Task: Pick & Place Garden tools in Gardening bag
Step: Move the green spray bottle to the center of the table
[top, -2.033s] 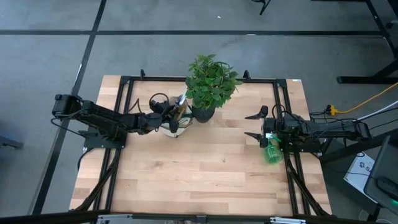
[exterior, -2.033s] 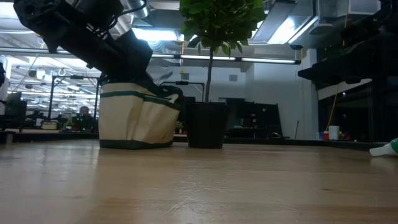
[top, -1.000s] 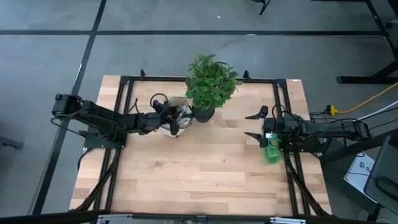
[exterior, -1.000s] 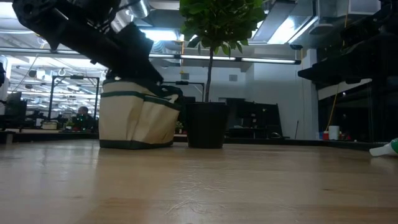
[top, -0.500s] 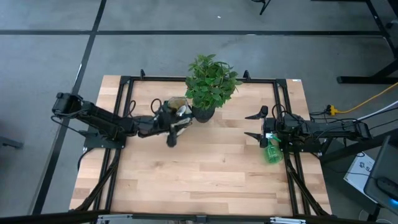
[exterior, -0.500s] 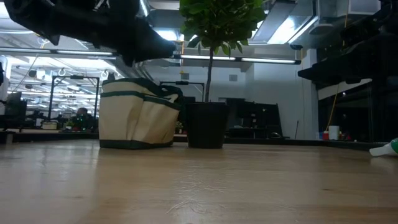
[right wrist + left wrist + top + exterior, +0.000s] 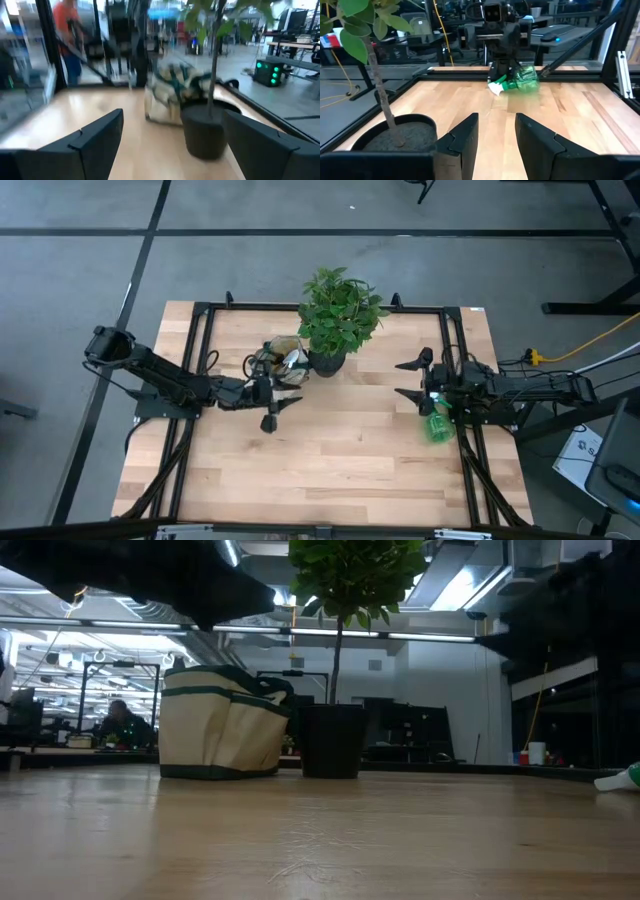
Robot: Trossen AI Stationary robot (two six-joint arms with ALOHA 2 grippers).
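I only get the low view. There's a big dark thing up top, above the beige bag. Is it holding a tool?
Observer: No. That's the left end effector. From above, its fingers are open and empty, over the table just in front of the gardening bag.
Operator: What's the green bit at my picture's edge?
Observer: The spray bottle, lying on its side by the right end effector, which is open and not holding it.
Operator: Any other tools lying around?
Observer: From above, the bottle is the only tool I see outside the bag.
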